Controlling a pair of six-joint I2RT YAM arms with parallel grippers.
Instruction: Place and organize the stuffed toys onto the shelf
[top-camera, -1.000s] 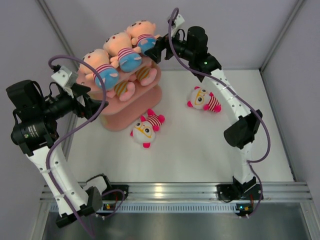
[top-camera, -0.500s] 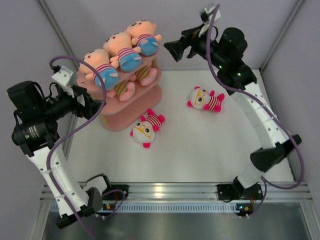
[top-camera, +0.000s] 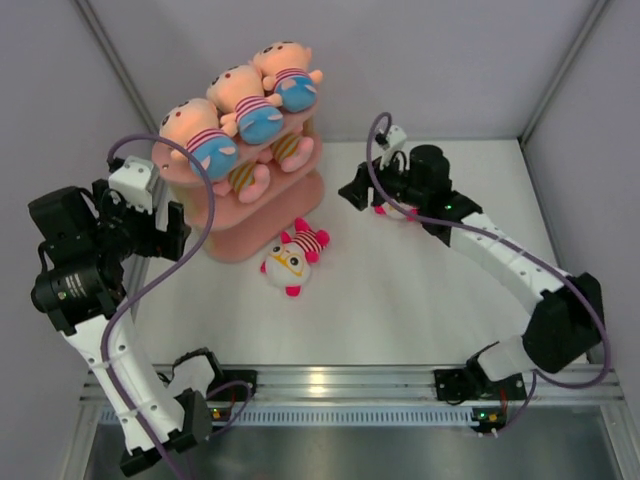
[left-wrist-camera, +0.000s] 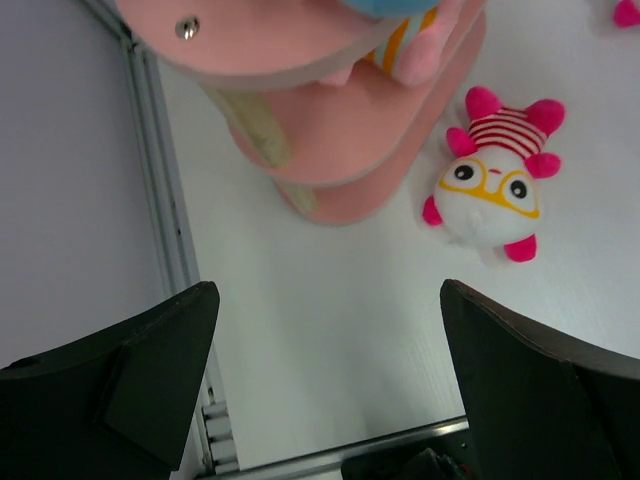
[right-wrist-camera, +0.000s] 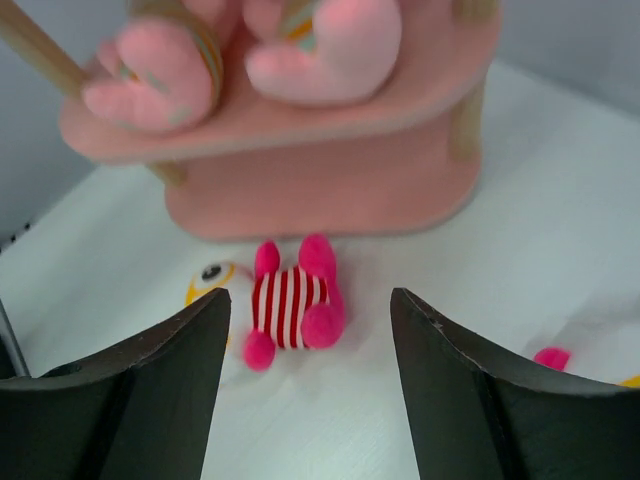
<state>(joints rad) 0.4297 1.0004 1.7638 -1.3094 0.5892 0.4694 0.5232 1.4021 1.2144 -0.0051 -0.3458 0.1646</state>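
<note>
The shelf (top-camera: 262, 215) at upper left holds three peach toys (top-camera: 240, 100) on top and two pink toys (top-camera: 245, 178) below. One white toy (top-camera: 292, 258) lies at its foot, and a second white toy (right-wrist-camera: 552, 357) is mostly hidden under my right fingers (right-wrist-camera: 130, 400), which are spread and empty, probably lining up a grab. My left fingers (left-wrist-camera: 120, 380) gape wide, holding nothing. The surface (top-camera: 400, 300) is white and the walls grey.

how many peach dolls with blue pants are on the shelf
3, in a row on the top board of the shelf: left doll, middle doll, right doll. The lower boards are partly hidden beneath them.
</note>
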